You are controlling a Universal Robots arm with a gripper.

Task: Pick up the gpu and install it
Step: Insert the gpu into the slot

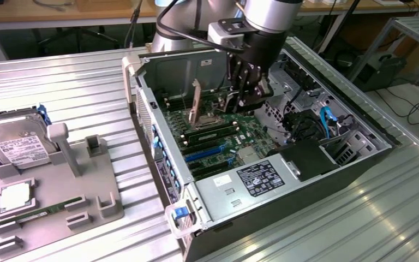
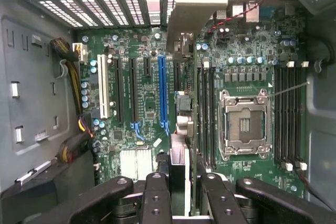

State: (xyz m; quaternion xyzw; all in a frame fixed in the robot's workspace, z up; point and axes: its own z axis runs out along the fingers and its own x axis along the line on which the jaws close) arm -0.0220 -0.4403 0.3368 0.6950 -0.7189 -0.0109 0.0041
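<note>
The exterior view stands off high at the corner of the ribbed metal table [image 1: 64,82], looking down at a slant on the open computer case [image 1: 326,180], the arm entering from twelve o'clock. The wrist view hangs close inside that case, facing straight down onto the motherboard [image 2: 142,82]. Both views share the motherboard and the empty processor socket [image 2: 244,124].

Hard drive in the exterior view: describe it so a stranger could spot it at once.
Left of the open computer case, in the exterior view, a grey holder tray sits on the metal table. The hard drive lies at its far end: a silver slab with a white label, bigger than the square chip and green memory stick nearby.
</note>
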